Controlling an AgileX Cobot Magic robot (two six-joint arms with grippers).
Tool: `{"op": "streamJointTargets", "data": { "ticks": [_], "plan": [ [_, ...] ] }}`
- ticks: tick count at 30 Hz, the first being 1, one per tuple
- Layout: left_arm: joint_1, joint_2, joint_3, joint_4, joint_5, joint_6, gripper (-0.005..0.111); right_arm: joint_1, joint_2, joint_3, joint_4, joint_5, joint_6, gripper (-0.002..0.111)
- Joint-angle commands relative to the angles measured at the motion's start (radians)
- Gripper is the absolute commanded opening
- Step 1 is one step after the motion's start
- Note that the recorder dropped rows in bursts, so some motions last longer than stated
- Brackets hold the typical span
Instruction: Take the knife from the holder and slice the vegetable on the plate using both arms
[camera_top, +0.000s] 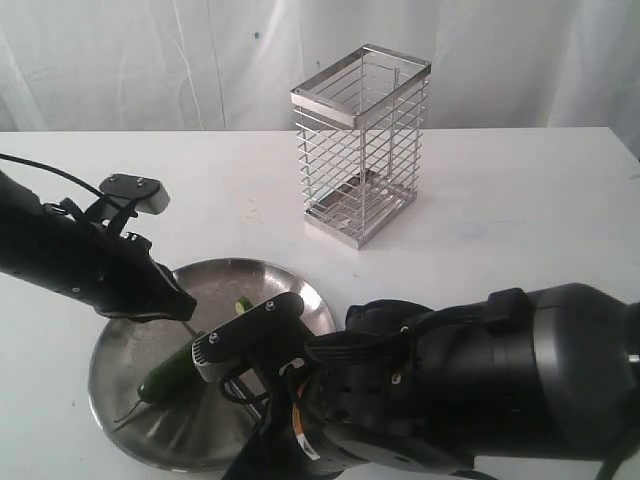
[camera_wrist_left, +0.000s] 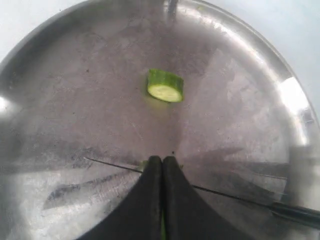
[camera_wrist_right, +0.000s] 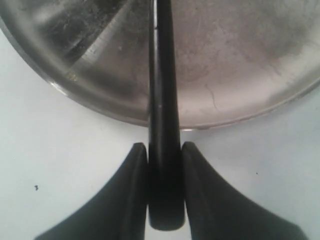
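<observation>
While the white table (camera_top: 520, 210) spreads under everything, the right arm (camera_top: 480, 380) fills the near corner of the exterior view and the left arm (camera_top: 70, 260) reaches in from the other side. Toward the back the holder (camera_top: 362, 145) stands upright, well apart from the plate (camera_top: 120, 370), which lies near the front between the arms. Out of the holder, the knife (camera_wrist_right: 162, 100) is clamped by its black handle between the fingers of the right gripper (camera_wrist_right: 164, 147), just off the plate's rim, its thin blade running out over the plate. The left gripper (camera_wrist_left: 162, 159) has its fingers pressed together, tips right at the blade's line. Beneath them lies the vegetable (camera_top: 172, 372), on the plate, stem toward the rim; whether the tips touch it I cannot tell. One cut slice (camera_wrist_left: 165, 86) lies apart from it, cut face showing
</observation>
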Motion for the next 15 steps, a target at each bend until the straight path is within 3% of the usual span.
{"op": "streamJointTargets", "data": {
  "ticks": [1,15],
  "plan": [
    [-0.004,0.014,-0.001,-0.004,-0.005,0.0,0.0,-0.005,-0.001,0.002,-0.006,-0.01,-0.004,0.0],
    [-0.004,0.218,-0.001,-0.008,-0.067,0.002,0.0,-0.005,-0.001,0.002,-0.002,0.009,-0.022,0.0]
  ]
}}
